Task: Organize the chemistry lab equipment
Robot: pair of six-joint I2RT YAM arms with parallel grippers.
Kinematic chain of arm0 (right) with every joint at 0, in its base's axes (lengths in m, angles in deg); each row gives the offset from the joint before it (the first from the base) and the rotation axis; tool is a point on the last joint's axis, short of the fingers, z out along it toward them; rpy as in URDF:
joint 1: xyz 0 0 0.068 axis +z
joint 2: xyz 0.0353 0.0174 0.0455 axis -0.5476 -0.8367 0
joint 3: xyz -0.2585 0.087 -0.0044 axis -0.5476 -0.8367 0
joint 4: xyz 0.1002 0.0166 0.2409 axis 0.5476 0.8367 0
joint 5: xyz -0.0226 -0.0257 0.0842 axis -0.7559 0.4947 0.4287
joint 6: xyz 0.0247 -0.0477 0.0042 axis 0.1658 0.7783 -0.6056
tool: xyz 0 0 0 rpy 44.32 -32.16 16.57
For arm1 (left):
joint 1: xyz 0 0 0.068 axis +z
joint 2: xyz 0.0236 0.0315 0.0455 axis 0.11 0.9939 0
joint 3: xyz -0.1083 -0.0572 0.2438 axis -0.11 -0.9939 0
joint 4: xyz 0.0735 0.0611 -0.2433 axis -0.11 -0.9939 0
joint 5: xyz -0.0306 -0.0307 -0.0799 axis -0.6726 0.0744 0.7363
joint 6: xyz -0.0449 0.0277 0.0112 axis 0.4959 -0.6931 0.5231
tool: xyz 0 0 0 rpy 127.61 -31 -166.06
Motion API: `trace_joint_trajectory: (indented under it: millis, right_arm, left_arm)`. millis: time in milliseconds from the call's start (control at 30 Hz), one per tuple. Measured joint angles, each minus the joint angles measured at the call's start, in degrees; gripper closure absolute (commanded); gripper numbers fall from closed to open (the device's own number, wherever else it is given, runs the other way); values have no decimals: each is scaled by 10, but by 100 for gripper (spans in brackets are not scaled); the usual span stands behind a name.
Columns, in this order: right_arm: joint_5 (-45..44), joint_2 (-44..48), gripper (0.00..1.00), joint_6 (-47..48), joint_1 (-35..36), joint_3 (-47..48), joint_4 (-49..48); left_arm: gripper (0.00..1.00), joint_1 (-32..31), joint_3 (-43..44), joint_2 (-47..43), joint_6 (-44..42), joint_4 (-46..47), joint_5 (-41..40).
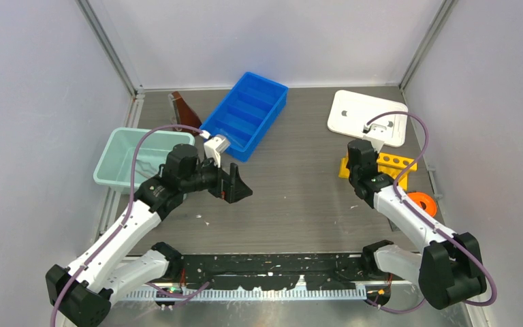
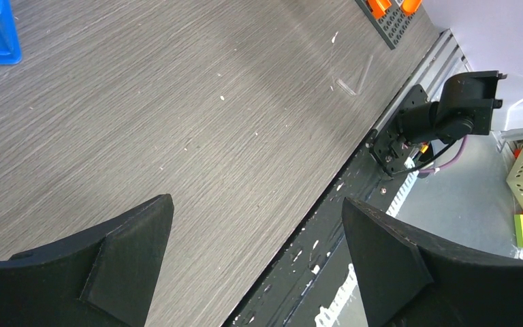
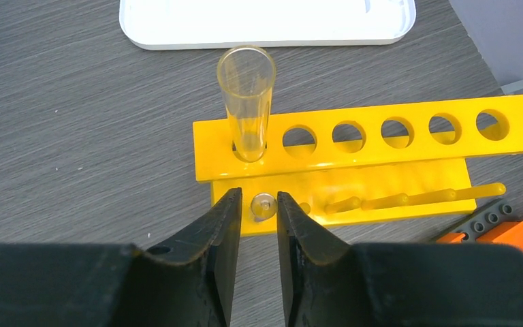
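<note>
The yellow holed rack [image 3: 364,139] lies at the right of the table, and also shows in the top view [image 1: 391,163]. A clear tube [image 3: 246,95] stands in its leftmost hole. A smaller clear tube [image 3: 263,204] stands on the rack's lower shelf, seen end-on. My right gripper [image 3: 259,193] hangs over it, jaws narrowly open, one fingertip on each side of the tube's top. The white lid [image 1: 368,116] lies behind the rack. My left gripper [image 1: 235,185] is open and empty above mid-table. A thin clear glass rod [image 2: 347,86] lies near the table's front edge.
A blue compartment tray [image 1: 248,112] sits at the back centre, a teal bin [image 1: 136,158] at the left, and a brown bottle [image 1: 184,109] behind it. An orange part on a grey studded plate [image 1: 422,202] lies in front of the rack's right end. A black strip [image 1: 272,262] runs along the front edge.
</note>
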Motion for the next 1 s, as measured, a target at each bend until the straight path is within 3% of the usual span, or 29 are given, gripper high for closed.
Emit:
trace_joint_trajectory:
  millis: [167,467,833,933,1000]
  right_arm:
    - [1,-2,54,-9,-1,0,12]
    - [30,42,52,-39,-1,31,110]
    - [136,115,52,-64,-1,122,215]
    - [169,120,52,-66,-1,124,228]
    - [194,122,52,-70,-1,124,237]
  left_arm:
    - [2,-1,0,0,-2,-6,-9]
    - [2,-1,0,-5,-14,-27,-57]
    - [1,-1,-3,-36,27,-56,-228]
    - [16,-1,-12,-53,75,-63,-300]
    - [21,-1,-16,-64,120,-79,-354]
